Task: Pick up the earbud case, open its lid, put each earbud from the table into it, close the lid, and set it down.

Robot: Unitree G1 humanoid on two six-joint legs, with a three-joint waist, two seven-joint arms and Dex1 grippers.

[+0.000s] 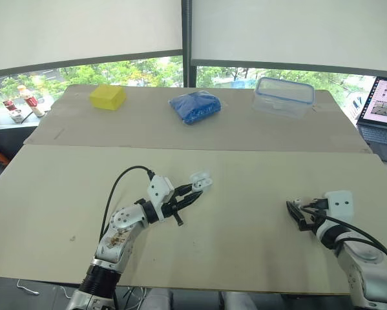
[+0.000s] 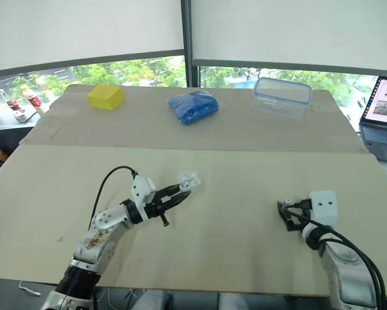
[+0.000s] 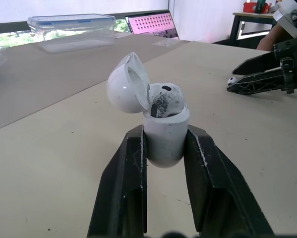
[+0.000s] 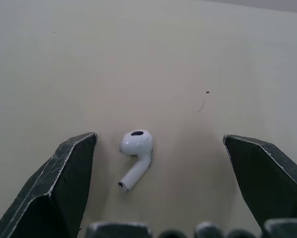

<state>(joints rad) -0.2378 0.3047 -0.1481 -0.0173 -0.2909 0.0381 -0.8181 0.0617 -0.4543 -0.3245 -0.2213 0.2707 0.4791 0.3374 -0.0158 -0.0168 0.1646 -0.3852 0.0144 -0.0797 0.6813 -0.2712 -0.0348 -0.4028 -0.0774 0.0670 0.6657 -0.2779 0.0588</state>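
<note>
The left jaws are clamped on the lower body of the earbud case [image 3: 163,134], holding it upright with its lid [image 3: 124,85] swung open. One earbud [image 3: 164,101] appears to sit inside. The right jaws stand wide apart, low over the desk [image 4: 153,44]. The loose earbud [image 4: 135,148] lies between them, nearer one jaw than the other and touching neither. To pick well, centre the jaws on the bud's rounded head rather than its thin stem. Settle until the tips almost meet the desk, then close gently so the smooth shell doesn't squirt out.
</note>
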